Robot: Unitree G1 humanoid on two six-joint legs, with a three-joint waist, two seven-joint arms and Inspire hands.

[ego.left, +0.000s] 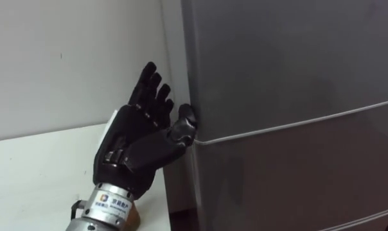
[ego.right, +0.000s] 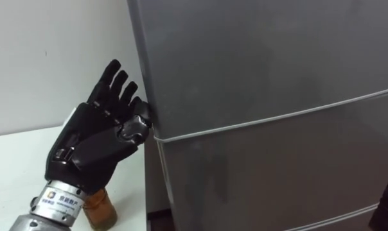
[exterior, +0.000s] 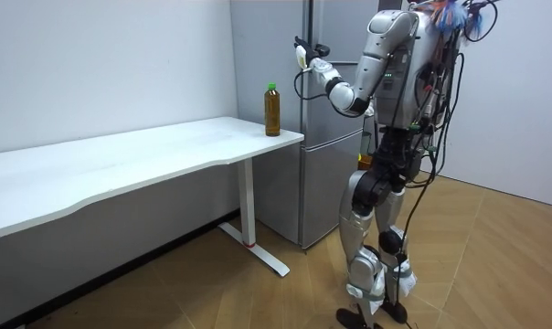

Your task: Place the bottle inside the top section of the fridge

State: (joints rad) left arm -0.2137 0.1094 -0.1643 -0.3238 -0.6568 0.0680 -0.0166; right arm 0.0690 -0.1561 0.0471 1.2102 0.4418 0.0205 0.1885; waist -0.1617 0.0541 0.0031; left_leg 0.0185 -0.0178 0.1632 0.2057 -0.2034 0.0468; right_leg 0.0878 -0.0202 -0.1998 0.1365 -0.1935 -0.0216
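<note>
Bottle (ego.right: 103, 208) half hidden behind left hand (ego.right: 94, 146)

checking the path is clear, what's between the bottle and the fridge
Nothing stands there: in the room view only a bare strip of table lies between the bottle and the fridge. The left hand is higher up, open against the fridge's edge.
</note>
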